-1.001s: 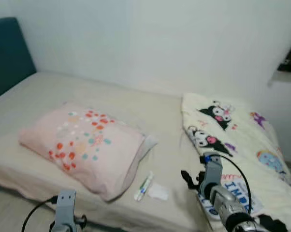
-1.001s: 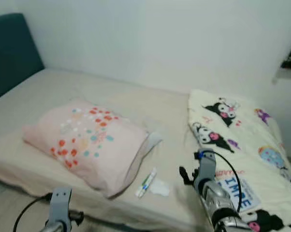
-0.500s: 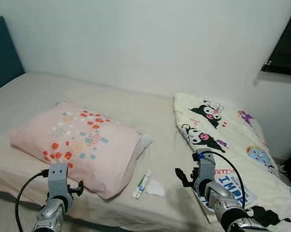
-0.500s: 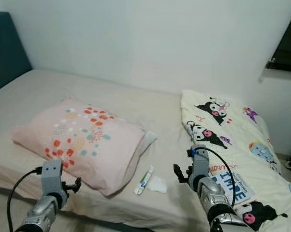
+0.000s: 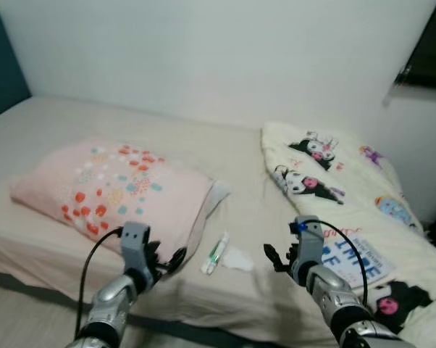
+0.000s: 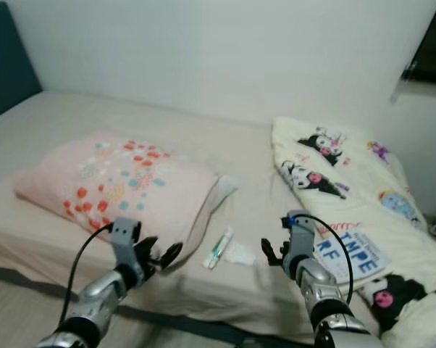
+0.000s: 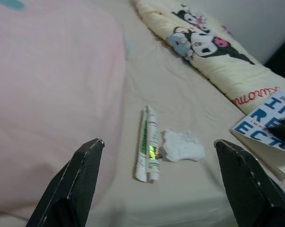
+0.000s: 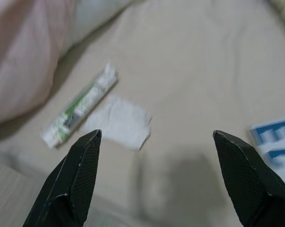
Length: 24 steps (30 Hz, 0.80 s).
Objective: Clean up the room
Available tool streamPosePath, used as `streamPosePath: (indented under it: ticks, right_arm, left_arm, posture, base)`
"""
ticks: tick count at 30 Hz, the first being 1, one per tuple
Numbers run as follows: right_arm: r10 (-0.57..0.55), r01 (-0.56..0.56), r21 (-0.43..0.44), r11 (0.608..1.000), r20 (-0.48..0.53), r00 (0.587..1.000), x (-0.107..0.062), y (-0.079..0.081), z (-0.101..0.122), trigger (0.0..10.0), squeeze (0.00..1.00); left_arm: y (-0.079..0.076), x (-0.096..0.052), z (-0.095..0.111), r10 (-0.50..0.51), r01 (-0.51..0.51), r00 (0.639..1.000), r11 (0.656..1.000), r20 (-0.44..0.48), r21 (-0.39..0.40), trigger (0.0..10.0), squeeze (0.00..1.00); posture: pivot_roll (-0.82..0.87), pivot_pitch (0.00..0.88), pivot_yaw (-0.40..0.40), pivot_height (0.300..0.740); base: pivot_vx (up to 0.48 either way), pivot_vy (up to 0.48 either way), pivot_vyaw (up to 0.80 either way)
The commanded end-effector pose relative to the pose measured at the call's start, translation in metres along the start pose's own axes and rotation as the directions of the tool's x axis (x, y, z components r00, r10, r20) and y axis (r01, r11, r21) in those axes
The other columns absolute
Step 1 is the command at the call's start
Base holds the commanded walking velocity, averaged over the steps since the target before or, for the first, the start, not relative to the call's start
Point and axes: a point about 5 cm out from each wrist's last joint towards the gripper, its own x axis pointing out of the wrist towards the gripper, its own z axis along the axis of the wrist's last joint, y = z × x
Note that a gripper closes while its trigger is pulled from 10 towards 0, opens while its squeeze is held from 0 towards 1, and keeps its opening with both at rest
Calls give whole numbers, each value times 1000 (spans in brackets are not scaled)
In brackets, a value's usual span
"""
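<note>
A white-and-green toothpaste tube [image 5: 216, 253] lies on the beige bed [image 5: 254, 217] between the pink spotted pillow [image 5: 109, 196] and a crumpled white tissue [image 5: 237, 258]. Both the left end effector [image 7: 159, 175] and right end effector [image 8: 156, 170] gape open, hovering nearby. Best to straddle the tube crosswise at mid-length, clear of the tissue.

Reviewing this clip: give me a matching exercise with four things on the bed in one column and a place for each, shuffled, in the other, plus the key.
Things
1. pillow
2. tube
3. tissue
4. booklet

Places
A. on the cartoon blanket
B. between the tube and the right gripper
C. beside the pillow's open end
D. just ahead of the left gripper

Pairs: 1-D, 2-C, 3-B, 4-A
</note>
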Motion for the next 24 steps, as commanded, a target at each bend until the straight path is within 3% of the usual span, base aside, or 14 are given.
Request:
streamPosePath:
  ticks: [1,5,7,8,10,12,14,16,18,20,21,23,24]
  right_arm:
    - [-19,19,22,1000,13,1000,-2,-4,0,10000,0]
    - [-27,26,22,999,32,999,-2,-7,4,10000,0]
    - [-30,29,21,999,54,998,-2,-8,9,10000,0]
    - [-30,29,21,999,54,998,-2,-8,9,10000,0]
    - [-33,32,17,999,75,997,-2,-8,14,10000,0]
    - [-34,33,14,999,81,996,-2,-9,16,10000,0]
    - [-44,44,10,999,107,993,-2,-11,21,10000,0]
    - [-49,48,10,999,116,992,-3,-12,23,10000,0]
    - [-61,61,10,998,132,989,-4,-15,25,10000,0]
    - [-73,73,5,997,148,986,-7,-19,26,10000,0]
    - [-73,73,5,997,148,986,-7,-19,26,10000,0]
    - [-77,77,4,997,168,983,-10,-22,27,10000,0]
    - [-77,77,4,997,168,983,-10,-22,27,10000,0]
  left_arm:
    - [-10,7,3,-14,14,999,1000,33,-11,10000,0]
    - [-27,20,12,-46,48,996,999,77,-23,10000,0]
    - [-46,32,18,-87,88,992,996,94,-4,10000,0]
    - [-46,32,18,-87,88,992,996,94,-4,10000,0]
    - [-67,42,21,-152,149,984,988,92,35,10000,0]
    - [-75,45,22,-179,175,980,983,91,50,10000,0]
    - [-97,52,20,-235,228,970,967,60,113,10000,0]
    - [-102,53,19,-245,237,969,962,45,137,10000,0]
    - [-109,56,15,-230,226,973,947,-8,230,10000,0]
    - [-107,60,12,-136,149,989,928,-60,342,10000,0]
    - [-107,60,12,-136,149,989,928,-60,342,10000,0]
    - [-99,64,13,3,33,997,892,-79,452,10000,0]
    - [-99,64,13,3,33,997,892,-79,452,10000,0]
  posture:
    - [-53,0,-64,580]
    - [-58,0,-63,565]
    - [-65,0,-61,555]
    - [-65,0,-61,555]
    - [-76,0,-54,545]
    - [-76,0,-54,540]
    - [-88,0,-46,530]
    - [-88,0,-46,525]
    - [-98,7,-40,515]
    - [-112,20,-35,500]
    - [-112,20,-35,500]
    - [-126,38,-32,490]
    - [-126,38,-32,490]
  base:
    - [0,0,0]
    - [0,0,0]
    - [0,0,0]
    - [0,0,0]
    - [0,0,0]
    - [0,0,0]
    - [0,0,0]
    - [0,0,0]
    - [0,0,0]
    - [0,0,0]
    - [0,0,0]
    - [0,0,0]
    - [0,0,0]
